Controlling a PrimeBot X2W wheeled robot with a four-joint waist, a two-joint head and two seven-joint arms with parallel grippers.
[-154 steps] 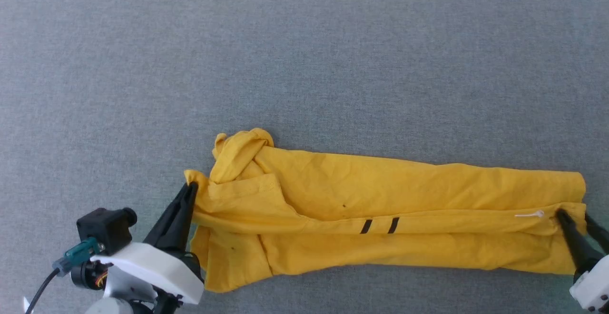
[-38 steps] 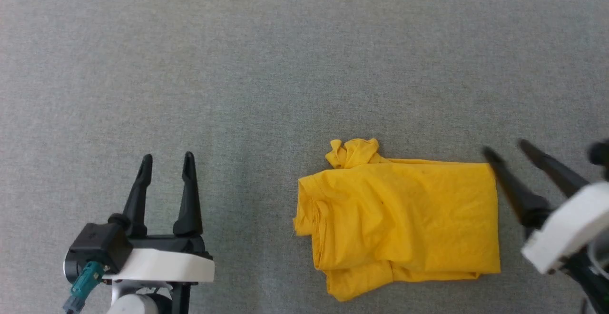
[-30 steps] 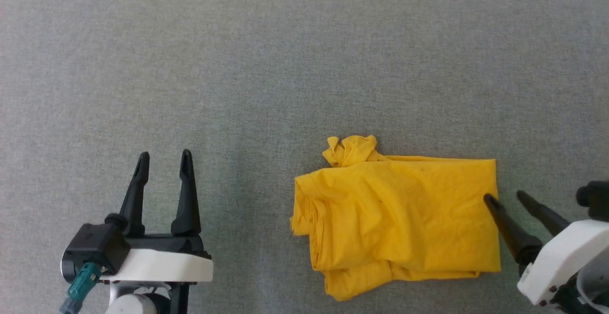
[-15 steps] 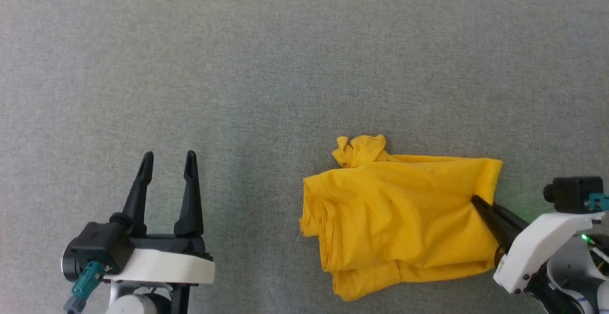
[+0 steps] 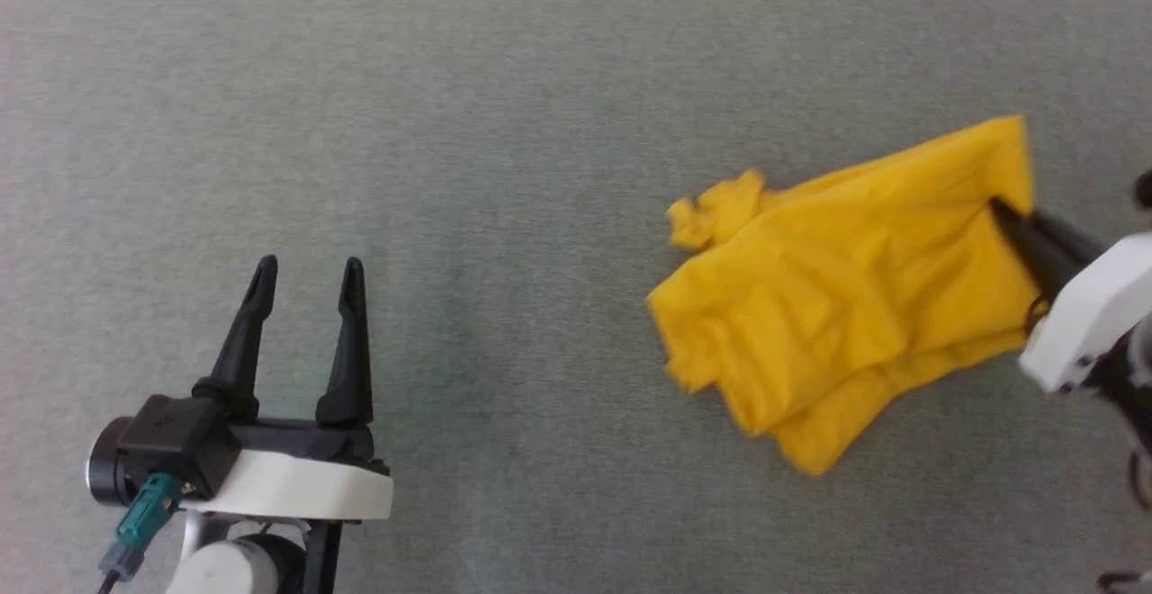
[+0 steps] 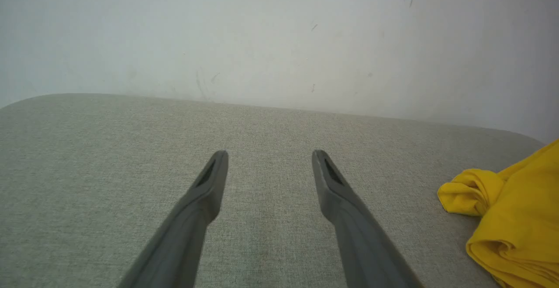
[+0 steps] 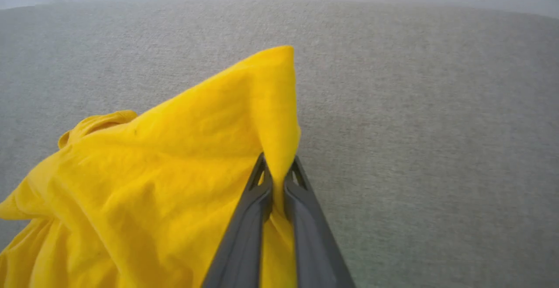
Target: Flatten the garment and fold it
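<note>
Idling nearest, lower left: left pincer spread wide, empty, over grey counter, well apart from cloth. Further out, right side: right pincer pressed together, pinching garment at its right edge, forearm angled in from right. Garment bunched in layers, looks partly lifted, sagging leftward. Expect light, limp, non-slip cloth; you grip hems or corners, all layers together.
</note>
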